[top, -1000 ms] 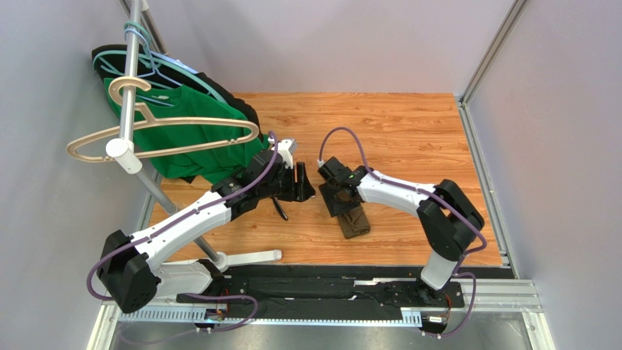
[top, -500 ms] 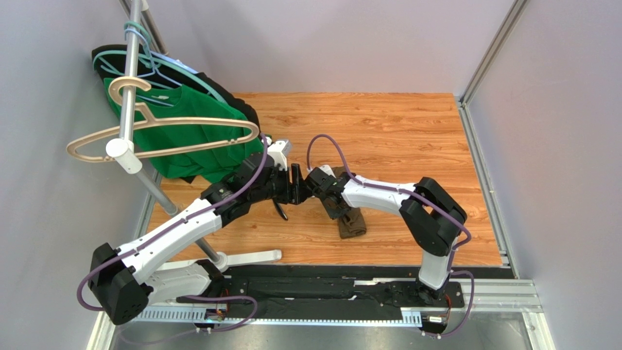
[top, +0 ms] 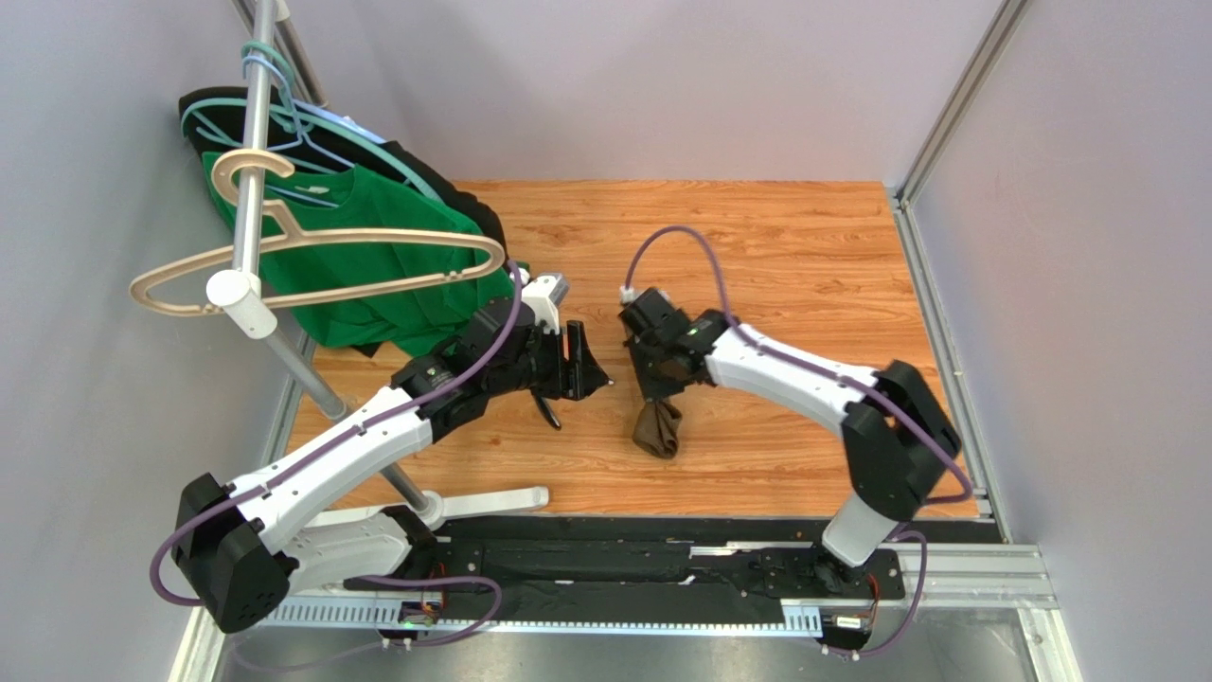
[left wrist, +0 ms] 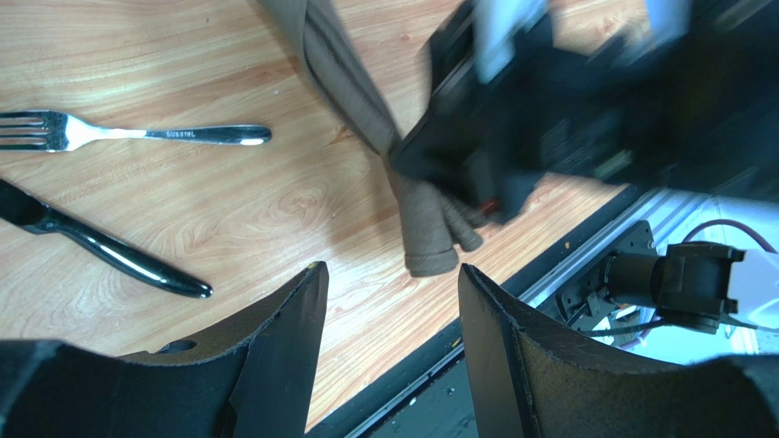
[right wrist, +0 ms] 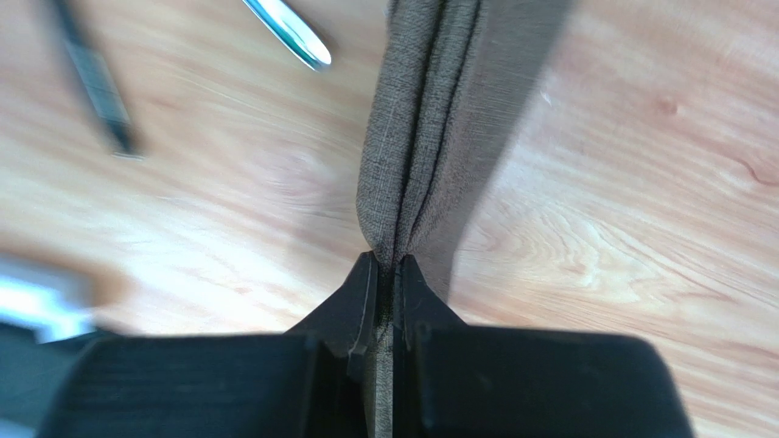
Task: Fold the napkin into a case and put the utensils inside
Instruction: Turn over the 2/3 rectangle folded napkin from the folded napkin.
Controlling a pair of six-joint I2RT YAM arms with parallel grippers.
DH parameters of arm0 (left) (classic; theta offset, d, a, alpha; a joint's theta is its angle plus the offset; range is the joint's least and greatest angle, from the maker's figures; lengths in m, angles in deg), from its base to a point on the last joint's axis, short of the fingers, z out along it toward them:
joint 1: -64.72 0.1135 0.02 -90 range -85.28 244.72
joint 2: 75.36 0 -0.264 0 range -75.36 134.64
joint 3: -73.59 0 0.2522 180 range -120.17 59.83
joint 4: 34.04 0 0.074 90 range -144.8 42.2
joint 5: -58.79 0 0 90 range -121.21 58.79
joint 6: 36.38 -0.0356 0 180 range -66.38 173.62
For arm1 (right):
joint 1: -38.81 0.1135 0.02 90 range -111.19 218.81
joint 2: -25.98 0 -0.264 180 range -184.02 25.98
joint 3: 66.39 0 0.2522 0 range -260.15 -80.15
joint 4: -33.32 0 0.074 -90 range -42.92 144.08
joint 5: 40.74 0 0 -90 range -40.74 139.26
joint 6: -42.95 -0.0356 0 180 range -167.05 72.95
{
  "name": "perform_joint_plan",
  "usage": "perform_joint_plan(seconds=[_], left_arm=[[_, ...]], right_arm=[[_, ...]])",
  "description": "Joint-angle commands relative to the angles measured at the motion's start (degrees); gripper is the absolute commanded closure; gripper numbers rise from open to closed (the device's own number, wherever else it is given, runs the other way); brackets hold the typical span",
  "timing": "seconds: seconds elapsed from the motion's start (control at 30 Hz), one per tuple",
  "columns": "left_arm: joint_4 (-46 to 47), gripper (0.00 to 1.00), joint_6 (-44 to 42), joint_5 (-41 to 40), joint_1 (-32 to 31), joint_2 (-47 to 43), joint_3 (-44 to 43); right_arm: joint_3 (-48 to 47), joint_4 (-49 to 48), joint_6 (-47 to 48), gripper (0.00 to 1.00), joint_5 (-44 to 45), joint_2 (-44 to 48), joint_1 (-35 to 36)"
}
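Napkin (right wrist: 421,137): dangling bunched ahead of right hand (right wrist: 385,271), which is clamping its middle; folds likely collapsing if dragged. Left hand (left wrist: 389,297) gaping, empty; fork (left wrist: 137,134) lying ahead of it, risking snagging cloth.

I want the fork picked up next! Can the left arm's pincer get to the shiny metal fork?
Probably yes. The left pincer is open and empty, and the silvery metal fork lies uncovered on the wooden table. The olive-brown cloth napkin, held by the right pincer, hangs aside, not over it.
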Motion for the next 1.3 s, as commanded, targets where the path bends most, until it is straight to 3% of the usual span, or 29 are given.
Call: perform_joint_plan(seconds=[0.0, 0.07, 0.2, 0.4, 0.8, 1.1, 1.27], left_arm=[[-0.95, 0.37, -0.72, -0.24, -0.02, -1.10, -1.66], [-0.86, 0.37, -0.72, 0.02, -0.02, -0.58, -1.84], [-0.51, 0.37, -0.72, 0.81, -0.02, 0.91, -2.72], [0.02, 0.37, -0.90, 1.51, -0.11, 2.85, -3.42], [2.65, 0.38, -0.72, 3.27, -0.02, 6.63, -3.60], [6.43, 0.40, -1.25, 4.76, -0.28, 14.27, -5.18], [8.71, 0.40, -1.86, 5.56, -0.81, 20.33, -7.54]], right_arm=[[-1.37, -7.10, -4.65, 1.00, -18.55, 6.14, -8.15], [0.03, -9.91, -6.24, 1.00, -26.55, 6.40, -10.45], [7.76, -26.48, -12.38, 1.00, -43.84, 5.18, -16.34], [16.99, -46.70, -23.72, 1.00, -54.25, 0.08, -19.86], [32.98, -69.85, -32.69, 1.00, -60.07, -2.30, -27.60], [42.31, -75.05, -33.40, 1.00, -60.50, -1.24, -36.82], [44.25, -70.24, -28.67, 0.95, -60.24, -0.28, -40.17]])
